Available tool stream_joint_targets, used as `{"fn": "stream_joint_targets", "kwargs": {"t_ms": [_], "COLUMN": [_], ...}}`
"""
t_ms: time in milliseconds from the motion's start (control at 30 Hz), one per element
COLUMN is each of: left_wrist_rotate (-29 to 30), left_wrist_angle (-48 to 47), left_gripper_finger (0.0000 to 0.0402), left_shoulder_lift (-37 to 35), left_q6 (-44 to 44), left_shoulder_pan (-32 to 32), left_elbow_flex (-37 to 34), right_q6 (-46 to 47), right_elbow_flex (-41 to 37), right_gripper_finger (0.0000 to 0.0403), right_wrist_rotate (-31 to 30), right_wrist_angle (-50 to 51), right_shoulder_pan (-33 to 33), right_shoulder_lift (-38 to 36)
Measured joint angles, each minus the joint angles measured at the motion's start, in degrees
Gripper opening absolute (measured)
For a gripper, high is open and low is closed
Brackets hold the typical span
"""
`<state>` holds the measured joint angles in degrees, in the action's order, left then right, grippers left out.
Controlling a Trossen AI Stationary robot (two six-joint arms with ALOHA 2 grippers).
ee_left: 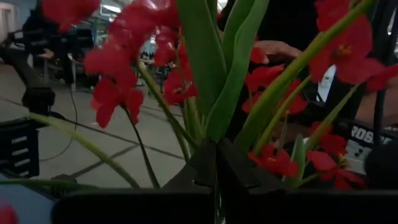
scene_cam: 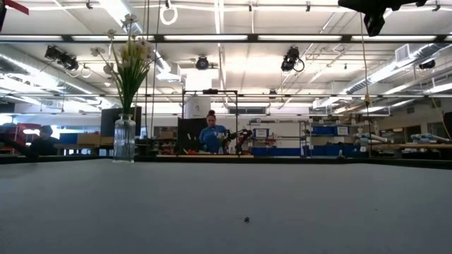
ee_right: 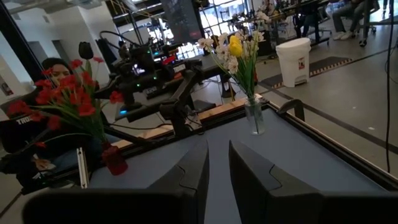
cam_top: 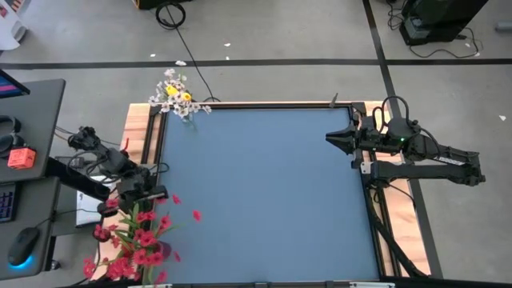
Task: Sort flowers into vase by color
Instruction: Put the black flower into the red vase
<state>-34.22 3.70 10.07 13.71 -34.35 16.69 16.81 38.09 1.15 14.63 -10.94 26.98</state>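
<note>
Red blossoms (ee_left: 118, 93) on thin green stems crowd the left wrist view, and the left pincer (cam_top: 148, 194) sits fully closed among them, over the red vase (ee_right: 115, 160) at the worktop's (cam_top: 264, 192) near-left corner. Whether a stem is actually nipped between its tips I cannot tell. These sprigs look light and springy: plastic stems should bend rather than break, while the cloth petals may be loosely attached, though no red petals lie scattered on the blue surface. A hold on the bare stem, below the blossom cluster, looks safest; squeezing the flower heads might shed petals.

Two containers stand on the worktop. The red vase holds a full spray of red flowers, leaning outward in all directions. A clear glass vase (scene_cam: 124, 139) at the far-left corner holds white and yellow blooms (cam_top: 176, 92) with upright green leaves; it seems tall and narrow, so easy to tip. No loose sprigs show on the worktop.

The right pincer (cam_top: 330, 138) waits at the far-right edge, partly open and empty.
</note>
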Motion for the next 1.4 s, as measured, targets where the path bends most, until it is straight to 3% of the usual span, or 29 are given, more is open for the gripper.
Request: {"fn": "stream_joint_targets", "kwargs": {"t_ms": [567,967,1400], "left_wrist_rotate": [-7.37,-8.95,-10.26], "left_wrist_angle": [5.21,4.98,2.33], "left_gripper_finger": [0.0033,0.0019,0.0019], "left_shoulder_lift": [6.7,11.61,12.06], "left_q6": [1.97,1.84,-8.75], "left_shoulder_pan": [-0.04,-0.04,-0.04], "left_elbow_flex": [0.0,0.0,0.01], "right_q6": [0.01,0.01,-0.01], "right_elbow_flex": [0.0,0.0,0.0], "right_gripper_finger": [0.0073,0.0073,0.0073], "right_wrist_rotate": [0.0,0.02,0.01], "right_wrist_angle": [0.0,0.0,-0.02], "right_shoulder_pan": [0.0,0.0,-0.01], "right_shoulder_lift": [0.0,0.0,0.0]}}
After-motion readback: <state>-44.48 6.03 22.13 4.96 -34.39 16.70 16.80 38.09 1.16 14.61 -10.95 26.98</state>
